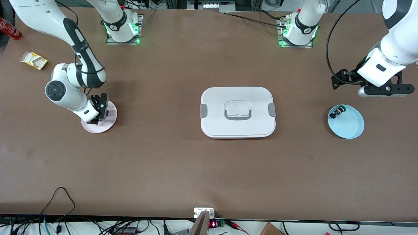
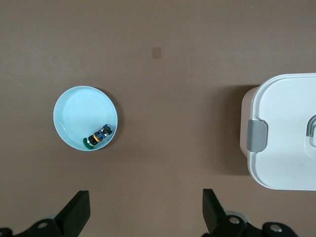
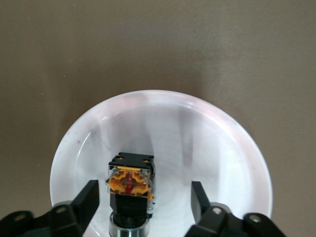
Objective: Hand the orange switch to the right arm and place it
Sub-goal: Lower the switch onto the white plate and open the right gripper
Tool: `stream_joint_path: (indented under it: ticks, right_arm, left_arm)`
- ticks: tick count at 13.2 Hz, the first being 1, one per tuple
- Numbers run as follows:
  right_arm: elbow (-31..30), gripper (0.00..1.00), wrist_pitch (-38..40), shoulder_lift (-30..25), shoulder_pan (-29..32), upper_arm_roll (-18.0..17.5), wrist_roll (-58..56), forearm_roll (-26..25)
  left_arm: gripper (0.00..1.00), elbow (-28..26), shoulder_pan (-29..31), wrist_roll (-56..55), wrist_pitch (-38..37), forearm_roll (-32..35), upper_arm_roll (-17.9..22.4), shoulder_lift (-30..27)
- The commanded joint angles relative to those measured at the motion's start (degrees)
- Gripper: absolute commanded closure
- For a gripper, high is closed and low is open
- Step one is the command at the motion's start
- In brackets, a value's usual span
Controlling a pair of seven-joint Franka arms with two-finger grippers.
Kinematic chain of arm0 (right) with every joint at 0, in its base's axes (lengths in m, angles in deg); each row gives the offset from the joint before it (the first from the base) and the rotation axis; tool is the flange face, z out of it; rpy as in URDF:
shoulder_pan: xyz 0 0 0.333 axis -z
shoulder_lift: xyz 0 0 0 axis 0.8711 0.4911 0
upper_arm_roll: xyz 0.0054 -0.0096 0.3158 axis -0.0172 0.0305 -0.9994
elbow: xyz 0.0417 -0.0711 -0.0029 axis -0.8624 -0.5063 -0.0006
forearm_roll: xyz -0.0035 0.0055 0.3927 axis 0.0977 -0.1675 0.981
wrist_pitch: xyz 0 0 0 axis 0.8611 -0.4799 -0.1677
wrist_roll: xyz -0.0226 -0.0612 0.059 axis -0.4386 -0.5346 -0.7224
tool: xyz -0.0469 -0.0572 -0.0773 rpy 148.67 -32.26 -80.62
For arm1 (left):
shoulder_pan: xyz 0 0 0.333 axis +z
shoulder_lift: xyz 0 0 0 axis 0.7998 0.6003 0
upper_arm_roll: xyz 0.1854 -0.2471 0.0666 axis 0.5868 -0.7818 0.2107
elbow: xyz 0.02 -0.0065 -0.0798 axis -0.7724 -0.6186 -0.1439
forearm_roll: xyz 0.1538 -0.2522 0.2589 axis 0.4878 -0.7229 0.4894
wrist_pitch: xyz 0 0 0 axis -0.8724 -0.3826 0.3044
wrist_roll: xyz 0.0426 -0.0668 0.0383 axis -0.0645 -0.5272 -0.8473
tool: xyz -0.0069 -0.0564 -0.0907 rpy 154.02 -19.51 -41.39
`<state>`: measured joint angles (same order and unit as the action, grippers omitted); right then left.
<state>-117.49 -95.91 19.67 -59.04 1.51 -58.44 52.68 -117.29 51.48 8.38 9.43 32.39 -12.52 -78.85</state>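
The orange switch (image 3: 131,185) lies on its side on the pink plate (image 3: 197,133). My right gripper (image 3: 144,192) is open around it, one finger close beside it, the other well apart. In the front view the right gripper (image 1: 98,115) sits low over the pink plate (image 1: 109,125) and hides the switch. My left gripper (image 1: 387,90) is open and empty, in the air over the table beside the light blue plate (image 1: 352,127). In the left wrist view its fingers frame bare table (image 2: 145,197).
The blue plate (image 2: 79,113) holds a black switch with a green cap (image 1: 337,112), also in the left wrist view (image 2: 98,137). A white lidded box (image 1: 238,112) stands mid-table. A yellow packet (image 1: 33,60) and a red can (image 1: 11,29) lie at the right arm's end.
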Motion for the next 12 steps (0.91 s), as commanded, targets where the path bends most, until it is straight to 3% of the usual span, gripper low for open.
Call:
stream_joint_path:
  ticks: [1,3,7,12]
  right_arm:
    - [0.45,0.00,1.63,-3.47,0.83,-1.91,0.83,-0.04]
    - [4.04,0.00,7.67,-5.75,0.40,-3.13,3.44,2.14]
    - [12.04,0.00,24.11,-10.51,-1.10,-3.93,18.46,3.56]
    - [20.92,0.00,43.97,-10.95,-3.03,-3.93,46.31,6.64]
  left_arm:
    - [0.00,1.77,0.13,0.30,-0.34,0.96,0.01,1.44]
    - [0.00,2.03,0.31,0.56,0.44,0.26,0.19,2.24]
    - [0.00,1.95,5.31,7.68,2.82,-7.38,0.19,2.86]
    - [0.00,1.95,4.79,7.60,2.20,-5.81,-0.78,2.68]
